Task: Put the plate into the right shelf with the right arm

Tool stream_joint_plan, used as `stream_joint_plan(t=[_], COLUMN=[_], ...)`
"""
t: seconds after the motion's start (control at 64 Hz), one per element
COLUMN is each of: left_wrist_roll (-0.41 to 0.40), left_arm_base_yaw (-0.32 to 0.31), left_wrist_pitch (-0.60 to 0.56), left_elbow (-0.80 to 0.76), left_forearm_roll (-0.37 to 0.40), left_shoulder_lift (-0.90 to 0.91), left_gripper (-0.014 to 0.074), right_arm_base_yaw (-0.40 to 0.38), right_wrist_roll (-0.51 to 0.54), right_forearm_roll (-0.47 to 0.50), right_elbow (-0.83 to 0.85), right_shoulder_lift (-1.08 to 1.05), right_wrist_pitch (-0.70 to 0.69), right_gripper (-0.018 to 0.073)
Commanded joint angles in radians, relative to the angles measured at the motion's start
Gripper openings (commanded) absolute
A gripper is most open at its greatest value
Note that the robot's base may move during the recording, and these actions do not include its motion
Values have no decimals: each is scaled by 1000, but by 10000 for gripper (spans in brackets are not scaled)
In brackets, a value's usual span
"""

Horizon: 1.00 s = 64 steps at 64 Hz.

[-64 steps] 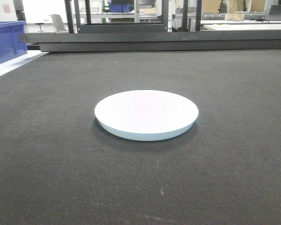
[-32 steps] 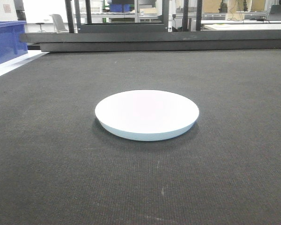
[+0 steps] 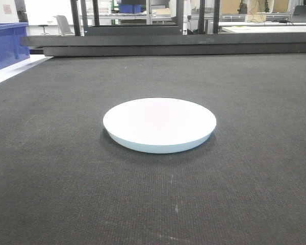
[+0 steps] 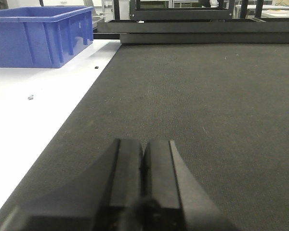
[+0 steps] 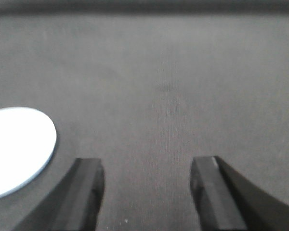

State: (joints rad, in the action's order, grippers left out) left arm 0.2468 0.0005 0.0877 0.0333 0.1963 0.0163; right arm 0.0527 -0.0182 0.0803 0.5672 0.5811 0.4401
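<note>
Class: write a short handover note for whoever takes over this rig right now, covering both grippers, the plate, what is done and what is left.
Left gripper: jaws shut, empty, over the dark mat.
Right gripper: jaws open, empty; the plate lies to its left, outside the jaws.
The plate is flat on the mat, untouched. Right shelf: not identifiable here.
Done: nothing yet. Left: grasp the plate with the right arm and place it in the shelf.

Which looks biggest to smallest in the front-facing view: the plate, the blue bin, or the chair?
Largest: plate.
Next: blue bin, though cropped at the left edge and farther away.
Smallest: chair, far in the background.
</note>
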Motion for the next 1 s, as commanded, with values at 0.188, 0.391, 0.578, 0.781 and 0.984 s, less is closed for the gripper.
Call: stream_joint_plan(t=[0.188, 0.391, 0.578, 0.781, 0.984], left_wrist_roll=[-2, -2, -2, -2, -2], left_arm_base_yaw=[1, 1, 1, 1, 1], left_wrist_pitch=[-82, -82, -82, -82, -82], left_elbow=[8, 8, 8, 8, 8], left_forearm_roll=[2, 2, 2, 2, 2], left_shoulder_lift=[10, 10, 10, 10, 10], left_gripper=[-47, -47, -47, -47, -47], right_arm_base_yaw=[166, 319, 380, 387, 396], right_wrist_roll=[-43, -275, -386, -391, -391], right_forearm_roll=[-80, -192, -231, -233, -233], right_elbow=[378, 632, 761, 829, 842], right_shoulder_lift=[431, 725, 924, 1080, 1174], right_wrist_pitch=[157, 288, 332, 334, 296], right_gripper=[539, 539, 539, 537, 537])
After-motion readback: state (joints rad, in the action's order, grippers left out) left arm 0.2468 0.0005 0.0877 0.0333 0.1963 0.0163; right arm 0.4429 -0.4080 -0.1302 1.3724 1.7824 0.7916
